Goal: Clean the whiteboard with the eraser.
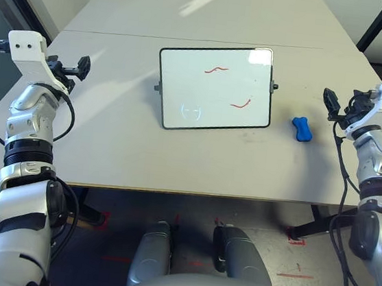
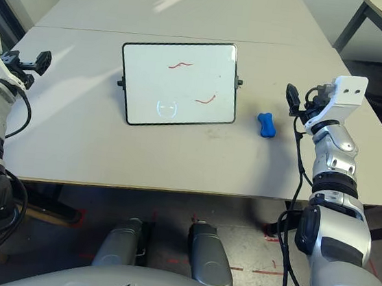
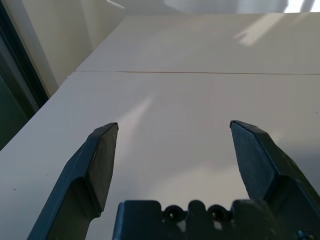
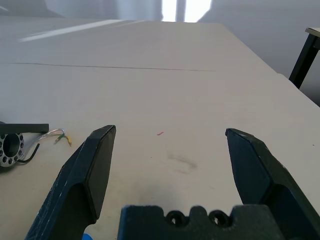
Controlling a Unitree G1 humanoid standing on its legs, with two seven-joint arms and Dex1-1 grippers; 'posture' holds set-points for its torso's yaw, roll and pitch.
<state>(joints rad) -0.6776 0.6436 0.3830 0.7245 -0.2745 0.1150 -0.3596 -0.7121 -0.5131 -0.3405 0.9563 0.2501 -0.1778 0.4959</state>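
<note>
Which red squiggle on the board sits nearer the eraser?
The lower one, towards the whiteboard's right side on the eraser's side. The other squiggle sits higher, near the board's middle.

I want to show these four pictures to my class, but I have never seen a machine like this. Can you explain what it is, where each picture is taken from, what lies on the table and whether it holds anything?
It is a humanoid robot with two silver arms at a pale table. Two pictures come from a pair of cameras in its head, looking down over the arms, so they show the same scene. The other two come from a camera on each wrist, looking out between that arm's two black fingers.

On the table lies a whiteboard with two red squiggles. To its right, apart from it, lies a small blue eraser.

The left gripper is at the table's left edge, the right gripper at its right side, beyond the eraser. Both are open and hold nothing.
</note>
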